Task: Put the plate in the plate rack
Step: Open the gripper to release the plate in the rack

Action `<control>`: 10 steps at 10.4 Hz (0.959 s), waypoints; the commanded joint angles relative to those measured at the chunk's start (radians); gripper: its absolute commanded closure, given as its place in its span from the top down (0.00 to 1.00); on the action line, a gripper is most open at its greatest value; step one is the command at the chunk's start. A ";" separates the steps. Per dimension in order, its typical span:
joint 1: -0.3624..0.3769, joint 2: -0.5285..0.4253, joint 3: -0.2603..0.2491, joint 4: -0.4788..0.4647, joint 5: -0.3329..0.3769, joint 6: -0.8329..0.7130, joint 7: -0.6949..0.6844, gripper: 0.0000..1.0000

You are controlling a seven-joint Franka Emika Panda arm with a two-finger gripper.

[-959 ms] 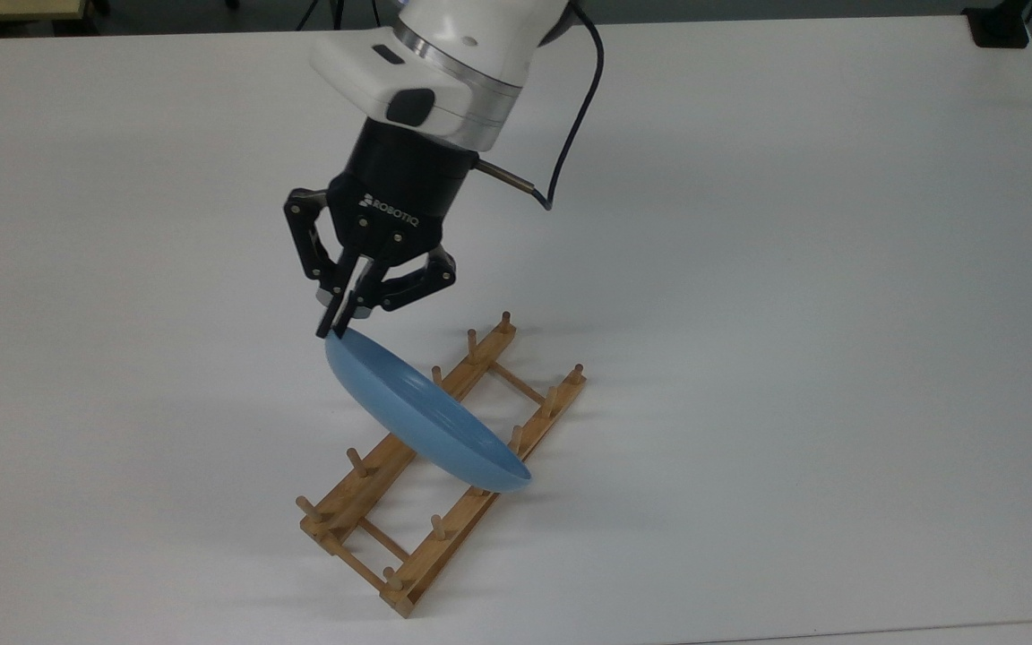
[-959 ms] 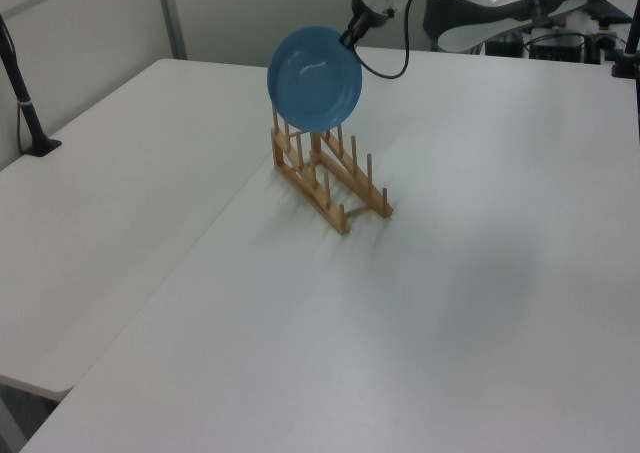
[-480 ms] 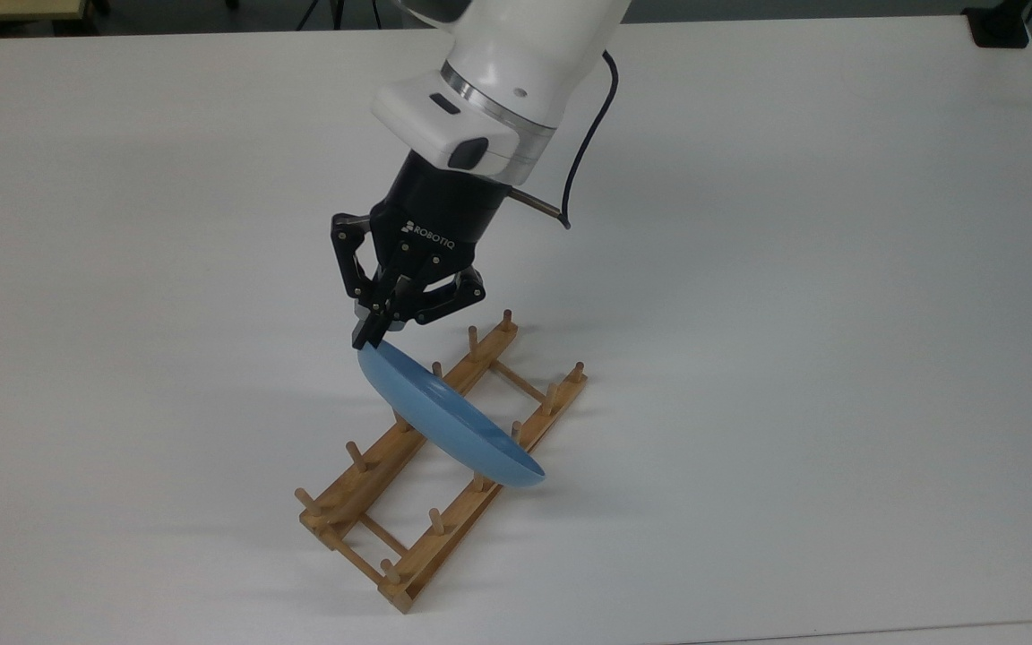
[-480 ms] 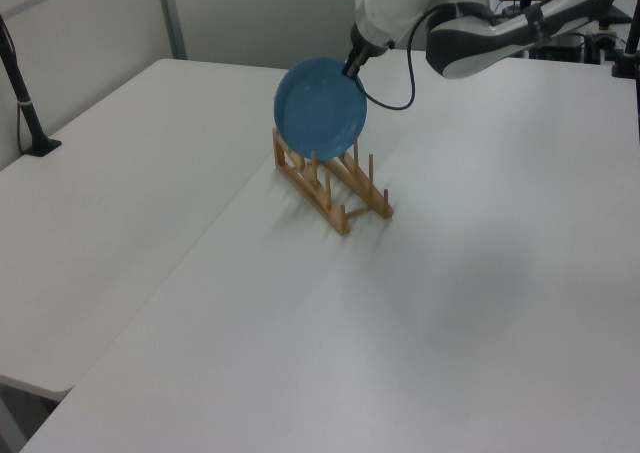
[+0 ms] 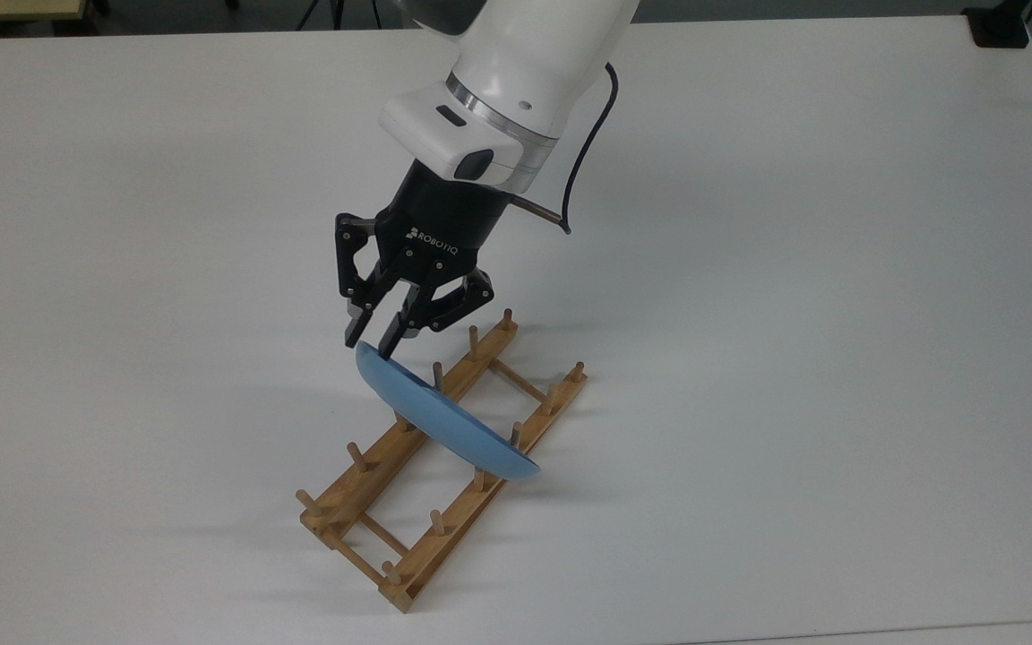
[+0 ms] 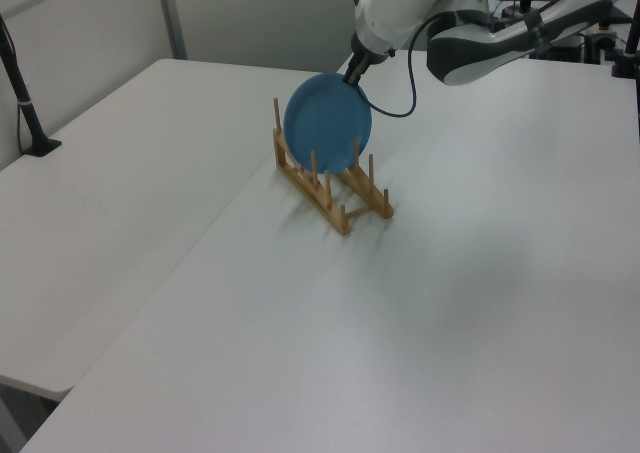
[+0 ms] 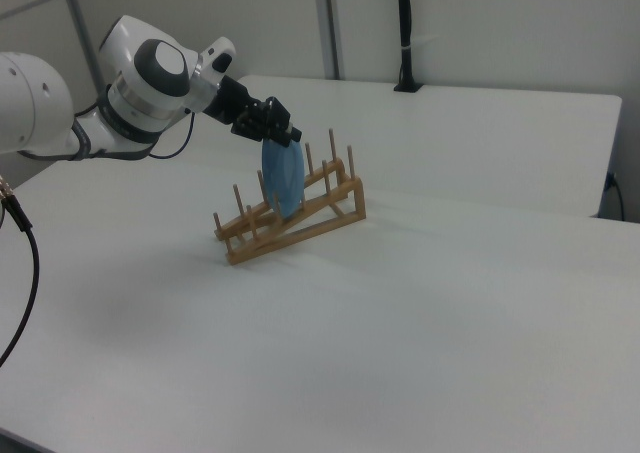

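While the plate (image 5: 441, 419) stands on edge in the plate rack (image 5: 444, 466), set between pegs near the rack's middle, it shows as a round, shallow, plain light-blue dish with a smooth matte face and a raised rim — in the left view its full disc faces the camera, in the top view it reads as a thin tilted sliver crossing both rails. The gripper (image 5: 373, 339) hangs just above the plate's upper edge, its black fingers (image 5: 355, 330) spread a little apart, one on either side of the rim — no longer pinching it. The light-brown wooden rack rests on the white table (image 5: 794, 313)
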 commanded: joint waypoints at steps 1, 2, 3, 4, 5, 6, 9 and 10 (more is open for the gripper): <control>0.005 -0.009 -0.006 -0.019 -0.022 0.022 0.021 0.74; 0.005 -0.009 -0.006 -0.018 -0.021 0.022 0.021 0.81; 0.006 -0.010 -0.004 -0.015 -0.013 0.017 0.023 0.86; 0.006 -0.015 -0.003 -0.008 -0.007 0.011 0.023 0.86; 0.008 -0.029 -0.003 -0.007 0.039 0.007 0.021 0.87; 0.009 -0.052 -0.003 -0.007 0.139 -0.004 0.014 0.97; 0.026 -0.121 0.001 -0.010 0.391 -0.154 -0.052 1.00; 0.025 -0.148 -0.001 -0.010 0.486 -0.224 -0.109 1.00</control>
